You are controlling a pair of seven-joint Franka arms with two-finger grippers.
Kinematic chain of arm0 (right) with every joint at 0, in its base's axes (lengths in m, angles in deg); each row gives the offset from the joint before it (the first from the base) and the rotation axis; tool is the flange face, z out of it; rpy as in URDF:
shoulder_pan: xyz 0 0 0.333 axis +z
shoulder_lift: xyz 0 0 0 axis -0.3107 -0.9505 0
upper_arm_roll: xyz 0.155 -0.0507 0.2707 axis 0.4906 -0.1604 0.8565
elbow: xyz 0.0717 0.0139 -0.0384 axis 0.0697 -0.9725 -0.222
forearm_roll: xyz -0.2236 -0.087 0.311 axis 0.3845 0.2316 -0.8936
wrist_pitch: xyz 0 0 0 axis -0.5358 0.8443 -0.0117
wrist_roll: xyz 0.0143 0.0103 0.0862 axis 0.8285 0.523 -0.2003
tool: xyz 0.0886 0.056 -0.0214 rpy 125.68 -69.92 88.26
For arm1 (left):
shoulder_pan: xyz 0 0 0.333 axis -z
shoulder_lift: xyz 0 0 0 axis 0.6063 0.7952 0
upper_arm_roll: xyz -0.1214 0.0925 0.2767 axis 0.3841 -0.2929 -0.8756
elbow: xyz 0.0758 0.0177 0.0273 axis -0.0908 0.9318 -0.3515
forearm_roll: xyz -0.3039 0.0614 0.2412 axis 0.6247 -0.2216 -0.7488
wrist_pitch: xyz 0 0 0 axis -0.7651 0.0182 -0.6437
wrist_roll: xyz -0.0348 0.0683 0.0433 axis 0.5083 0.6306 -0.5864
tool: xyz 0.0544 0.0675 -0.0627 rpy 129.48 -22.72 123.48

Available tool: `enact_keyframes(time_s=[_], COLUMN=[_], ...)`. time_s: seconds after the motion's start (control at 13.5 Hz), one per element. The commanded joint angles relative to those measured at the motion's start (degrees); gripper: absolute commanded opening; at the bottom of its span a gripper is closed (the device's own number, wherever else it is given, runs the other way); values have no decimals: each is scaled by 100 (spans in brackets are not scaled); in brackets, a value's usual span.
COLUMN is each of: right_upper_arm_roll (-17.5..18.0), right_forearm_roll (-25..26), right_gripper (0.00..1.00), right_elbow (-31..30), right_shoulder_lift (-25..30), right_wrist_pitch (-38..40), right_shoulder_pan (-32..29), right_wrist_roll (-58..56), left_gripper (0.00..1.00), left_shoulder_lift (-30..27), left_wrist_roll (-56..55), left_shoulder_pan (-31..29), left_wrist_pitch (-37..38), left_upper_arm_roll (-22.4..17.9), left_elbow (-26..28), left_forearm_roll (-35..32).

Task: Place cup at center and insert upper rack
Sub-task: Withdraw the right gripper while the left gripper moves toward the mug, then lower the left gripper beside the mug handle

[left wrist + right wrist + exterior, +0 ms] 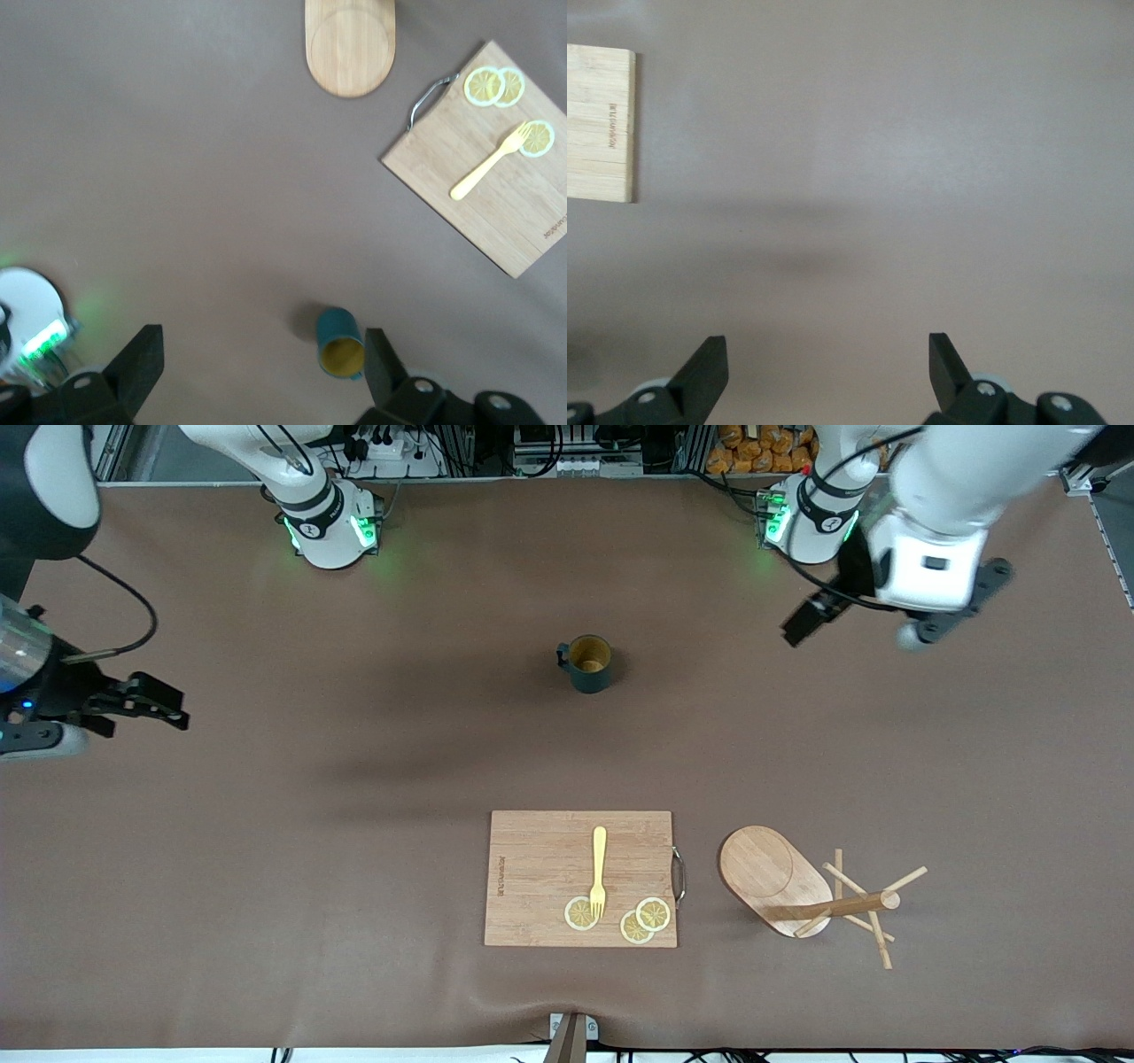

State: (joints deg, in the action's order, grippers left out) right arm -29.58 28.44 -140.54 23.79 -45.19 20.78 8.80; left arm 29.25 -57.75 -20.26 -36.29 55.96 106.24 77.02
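The dark teal cup [586, 662] stands upright on the brown table, handle toward the right arm's end; it also shows in the left wrist view [339, 343] close to one finger. The wooden mug tree [797, 886] stands upright, nearer to the front camera than the cup, beside the cutting board, toward the left arm's end; its oval base shows in the left wrist view [350, 44]. My left gripper [799, 629] [261, 354] is open and empty, in the air over the table near its own base. My right gripper [168, 708] [828, 354] is open and empty over bare table at the right arm's end.
A rectangular bamboo cutting board [540, 868] [496, 186] [598, 124] with a metal handle lies nearer to the front camera than the cup. It carries a yellow fork [599, 868] and three lemon slices [636, 921]. The arm bases [332, 522] stand along the table's edge farthest from the front camera.
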Motion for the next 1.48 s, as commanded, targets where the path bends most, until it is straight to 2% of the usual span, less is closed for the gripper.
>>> enact_keyframes(time_s=[0.0,0.52,0.67,1.11,1.41], right_upper_arm_roll=[59,-213,-205,-170,-178], right_forearm_roll=[42,-11,-11,68,86], right_gripper=[100,100,100,100,100], right_elbow=[-245,-387,-387,-255,-168], right_shoulder_lift=[16,69,104,43,43], right_wrist_pitch=[-67,355,346,355,346], right_shoulder_pan=[-145,-224,-172,-119,-119], right_wrist_roll=[-130,98,597,617,625], left_gripper=[100,100,100,100,100], left_shoulder_lift=[401,1517,1912,3073,3811], left_wrist_roll=[-1066,-3080,-3476,-4750,-5726], left_shoulder_pan=[682,2739,3074,4111,4753], left_wrist_pitch=[4,4,4,30,22], left_upper_arm_roll=[14,-56,-83,-83,-276], left_elbow=[-437,-903,-1176,-1748,-1994], left_forearm_roll=[-216,-1464,-1683,-2693,-3142])
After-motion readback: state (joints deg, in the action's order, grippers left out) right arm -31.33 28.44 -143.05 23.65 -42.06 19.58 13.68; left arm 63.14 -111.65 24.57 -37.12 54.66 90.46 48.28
